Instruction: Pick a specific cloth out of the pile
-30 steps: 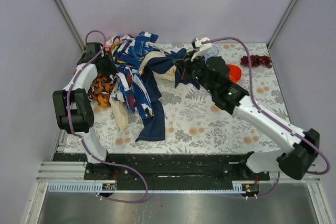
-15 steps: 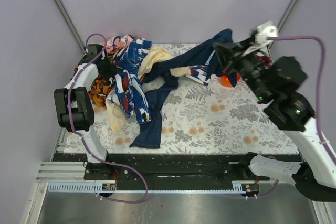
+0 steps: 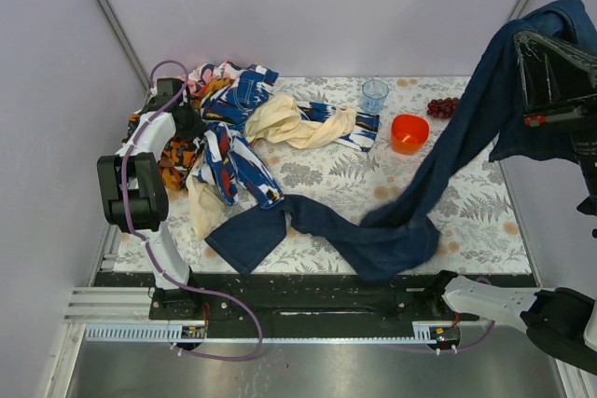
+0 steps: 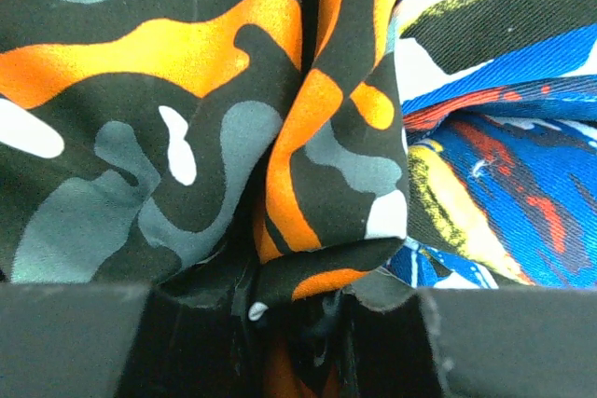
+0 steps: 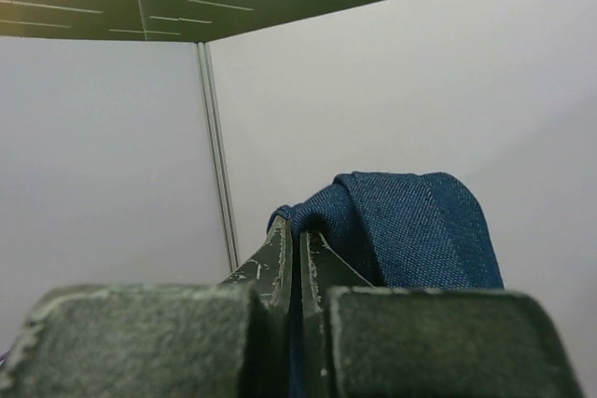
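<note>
The navy cloth [image 3: 438,170] hangs from my right gripper [image 3: 534,44], which is raised high at the far right. The cloth slopes down to the table front and trails left to its end [image 3: 247,240], just in front of the pile [image 3: 229,128]. In the right wrist view my right gripper [image 5: 298,235] is shut on a fold of the navy cloth [image 5: 410,230]. My left gripper [image 3: 184,123] is buried in the pile's left side. In the left wrist view it [image 4: 284,314] is closed on a bunch of the camouflage cloth [image 4: 187,137], fingertips hidden, beside blue-and-white print [image 4: 522,165].
An orange bowl [image 3: 409,130], a clear cup [image 3: 374,95] and dark red grapes [image 3: 442,106] stand at the back right. A cream cloth [image 3: 289,123] spreads from the pile toward the middle. The floral table cover [image 3: 476,221] is walled on three sides.
My right arm has swung up and to the right, drawing the navy cloth out of the pile and stretching it across the table. The left arm has not moved.
</note>
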`<state>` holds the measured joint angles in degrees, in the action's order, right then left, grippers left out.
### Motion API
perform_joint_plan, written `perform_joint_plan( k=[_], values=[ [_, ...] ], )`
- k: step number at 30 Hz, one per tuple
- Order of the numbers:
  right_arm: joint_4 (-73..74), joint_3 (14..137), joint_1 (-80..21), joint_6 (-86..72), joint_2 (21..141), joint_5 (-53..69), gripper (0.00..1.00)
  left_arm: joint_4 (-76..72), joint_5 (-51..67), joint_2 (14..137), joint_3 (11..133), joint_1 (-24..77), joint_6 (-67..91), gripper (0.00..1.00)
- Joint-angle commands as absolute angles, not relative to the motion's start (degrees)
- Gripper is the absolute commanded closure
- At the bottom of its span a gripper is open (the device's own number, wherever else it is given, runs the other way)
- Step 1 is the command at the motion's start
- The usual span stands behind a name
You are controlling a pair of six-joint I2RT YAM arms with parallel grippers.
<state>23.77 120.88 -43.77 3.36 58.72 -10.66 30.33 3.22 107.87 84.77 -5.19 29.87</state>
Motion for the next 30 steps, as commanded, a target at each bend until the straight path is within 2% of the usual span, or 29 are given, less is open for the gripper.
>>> perform_joint_plan(
  k=[1, 4, 5, 8, 9, 10, 12, 14, 16, 20, 25, 30],
  values=[
    [26.1, 124.36, -43.86, 4.3, 63.45, -8.87, 1.0, 30.5, -5.45, 109.16, 85.96, -6.85, 29.88, 0.84],
    [25.93, 125.94, -43.77, 6.41, 64.51, -12.56, 1.0, 30.59, -4.49, 108.72, 85.7, -6.86, 29.62, 0.75],
    [25.75, 126.56, -43.86, 7.29, 65.03, -13.61, 1.0, 30.59, -4.05, 108.46, 85.61, -6.86, 29.45, 0.69],
    [25.75, 129.71, -43.86, 10.88, 67.57, -18.08, 1.0, 30.59, -2.38, 107.58, 85.34, -6.77, 29.0, 0.27],
    [25.66, 131.55, -43.77, 12.29, 68.72, -20.54, 1.0, 30.59, -1.33, 106.97, 85.17, -6.77, 28.92, 0.18],
    [25.75, 133.14, -43.86, 13.87, 69.69, -22.65, 1.0, 30.5, -0.27, 106.27, 84.99, -6.68, 28.57, 0.02],
    [25.66, 134.82, -43.86, 16.34, 70.92, -24.86, 1.0, 30.41, -1.22, 104.16, 84.29, -5.81, 28.3, 0.01],
    [25.32, 133.26, -43.86, 16.79, 70.67, -25.14, 1.0, 31.72, -7.7, 101.18, 84.02, -2.92, 27.34, 0.01],
    [23.74, 127.82, -43.77, 16.35, 69.96, -24.0, 1.0, 33.74, -13.34, 97.93, 84.29, 1.04, 26.28, 0.01],
    [22.5, 118.41, -43.86, 12.93, 69.87, -23.03, 1.0, 32.61, -13.89, 89.75, 80.43, 6.32, 26.45, 0.01],
    [15.04, 93.13, -43.77, 2.66, 64.96, -23.02, 1.0, 32.52, -15.29, 82.9, 74.81, 10.1, 29.26, 0.01],
    [8.97, 65.7, -43.86, -15.43, 60.56, -21.45, 1.0, 30.77, -15.03, 77.53, 67.43, 13.35, 30.41, 0.01]
  ],
)
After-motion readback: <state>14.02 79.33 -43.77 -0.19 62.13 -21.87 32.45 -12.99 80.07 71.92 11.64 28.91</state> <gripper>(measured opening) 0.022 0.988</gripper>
